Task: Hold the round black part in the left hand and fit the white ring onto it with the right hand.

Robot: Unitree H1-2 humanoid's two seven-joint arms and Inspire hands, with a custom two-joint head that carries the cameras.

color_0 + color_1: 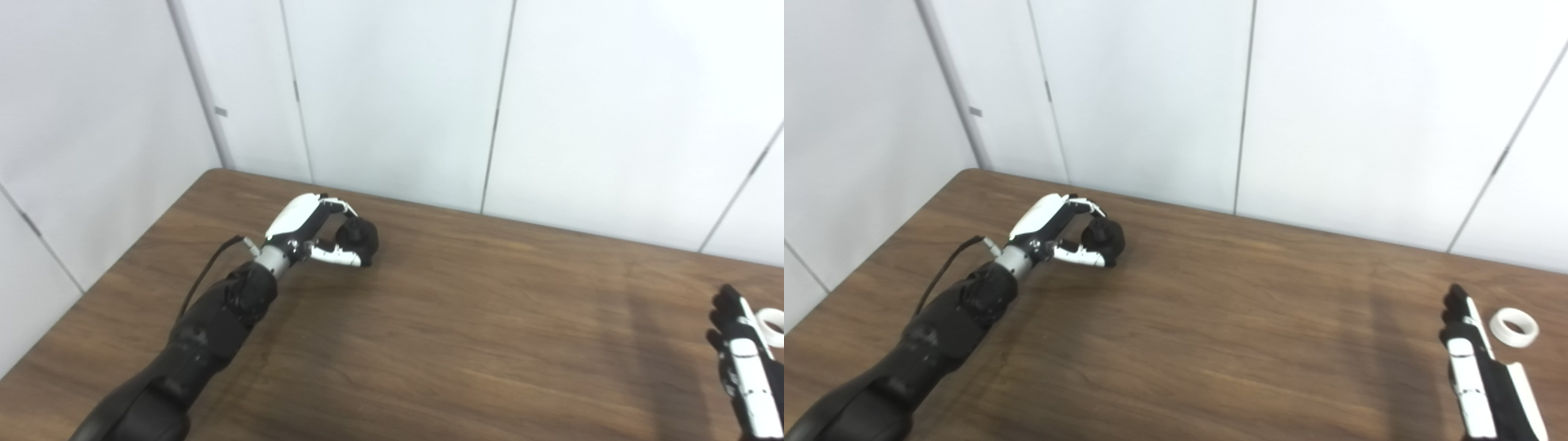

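The left hand (pixel 1059 229) reaches toward ten o'clock on the brown table (pixel 1213 318), its fingers and thumb curled round the round black part (pixel 1104 240), which it is carrying. From it a dark arm (pixel 931 337) runs back to seven o'clock. At four o'clock the right hand (pixel 1473 361) holds nothing, fingers straight and close together, pointing up the table. Just beside it, toward three o'clock and not touching, the white ring (pixel 1513 327) lies flat. White wall panels (pixel 1335 110) stand behind the table.
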